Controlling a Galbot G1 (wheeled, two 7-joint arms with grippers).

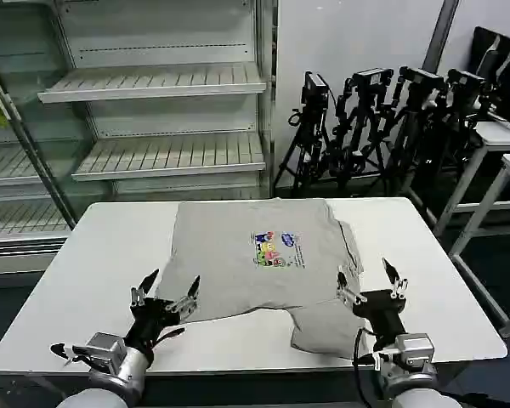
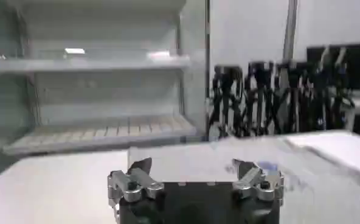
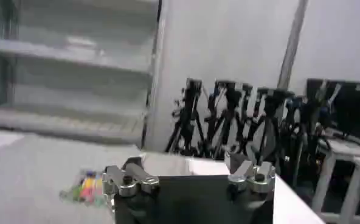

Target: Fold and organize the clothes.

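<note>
White table (image 1: 93, 255) bears a grey T-shirt (image 1: 255, 255); left end effector (image 1: 165, 297) and right end effector (image 1: 371, 284) gape empty.

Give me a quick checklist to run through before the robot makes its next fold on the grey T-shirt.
1. T-shirt fully on the table: ok, its near flap stops short of the front edge.
2. Shirt lying flat: ok, the near right part is a sleeve spread out flat.
3. Left claw open and empty: ok, hovering at the shirt's near left corner.
4. Right claw open and empty: ok, above the near right flap.
5. Chest print facing up: ok.
6. Collar position: cannot tell.
</note>
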